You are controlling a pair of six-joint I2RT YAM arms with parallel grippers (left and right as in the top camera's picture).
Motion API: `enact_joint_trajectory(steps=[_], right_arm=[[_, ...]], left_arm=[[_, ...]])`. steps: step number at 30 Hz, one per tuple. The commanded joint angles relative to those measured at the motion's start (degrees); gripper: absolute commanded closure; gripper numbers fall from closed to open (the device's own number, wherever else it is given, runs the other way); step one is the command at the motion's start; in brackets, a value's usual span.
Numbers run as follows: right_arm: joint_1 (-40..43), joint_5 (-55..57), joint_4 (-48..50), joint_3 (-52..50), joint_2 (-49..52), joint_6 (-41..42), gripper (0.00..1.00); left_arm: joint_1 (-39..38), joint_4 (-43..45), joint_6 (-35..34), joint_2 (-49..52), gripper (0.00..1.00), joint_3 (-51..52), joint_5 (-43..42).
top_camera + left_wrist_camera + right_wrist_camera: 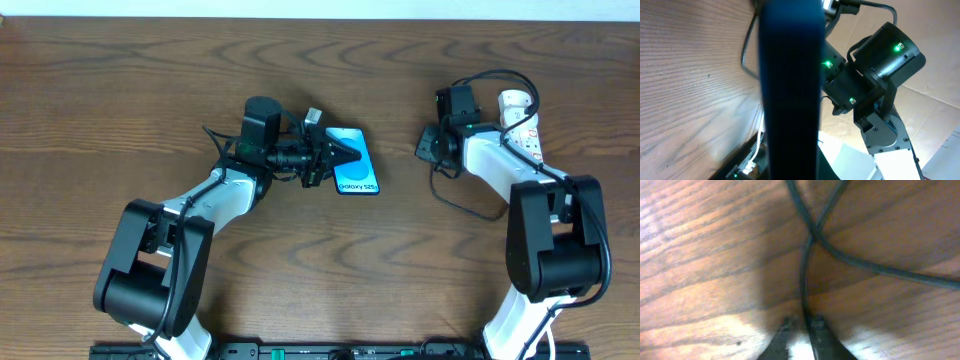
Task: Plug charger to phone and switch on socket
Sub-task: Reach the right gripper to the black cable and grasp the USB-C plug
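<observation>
The phone (355,172) is above the middle of the table (120,90), screen up. My left gripper (335,153) holds its end tight. My right gripper (802,323) pinches the thin charger (804,280), near the white socket (517,103).

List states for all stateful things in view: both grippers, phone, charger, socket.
Left gripper: shut on phone.
Right gripper: shut on charger.
Phone: screen up, held at its left end, no cable plugged in.
Charger: lying on the table, pinched between the right fingers, away from the phone.
Socket: partly hidden by right arm; switch position unreadable.
</observation>
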State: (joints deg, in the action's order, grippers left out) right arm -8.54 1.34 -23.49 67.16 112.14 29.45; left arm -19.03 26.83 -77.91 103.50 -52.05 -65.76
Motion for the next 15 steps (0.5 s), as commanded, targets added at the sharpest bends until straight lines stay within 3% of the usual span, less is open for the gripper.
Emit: enact_joint_trajectory(steps=[1,8,11,12,14,15], right_arm=[[-0.66,-5.18,-3.45,-1.40,3.74,-0.48,0.99],[-4.46,-9.86,-16.02,-1.42,3.74,-21.31,0.99],[-6.05,-9.55,-21.66,-1.70,3.74,-25.33,0.98],[-6.51,-9.05,-22.23,-1.73,3.74,-25.20,0.92],[-6.62,-8.96,-20.00,-1.70,3.74,-22.88,0.69],[-6.51,-8.94,-18.23,-1.68,3.74,-21.29,0.62]], left_arm=[[-0.17,0.39,0.98,-0.90,0.93,-1.68,-1.77],[-0.17,0.39,0.98,-0.90,0.93,-1.68,-1.77],[-0.17,0.39,0.98,-0.90,0.93,-1.68,-1.77],[-0.17,0.42,0.98,-0.90,0.93,-1.68,-1.77],[-0.17,0.42,0.98,-0.90,0.92,-1.68,-1.75],[-0.17,0.39,0.98,-0.90,0.93,-1.68,-1.75]])
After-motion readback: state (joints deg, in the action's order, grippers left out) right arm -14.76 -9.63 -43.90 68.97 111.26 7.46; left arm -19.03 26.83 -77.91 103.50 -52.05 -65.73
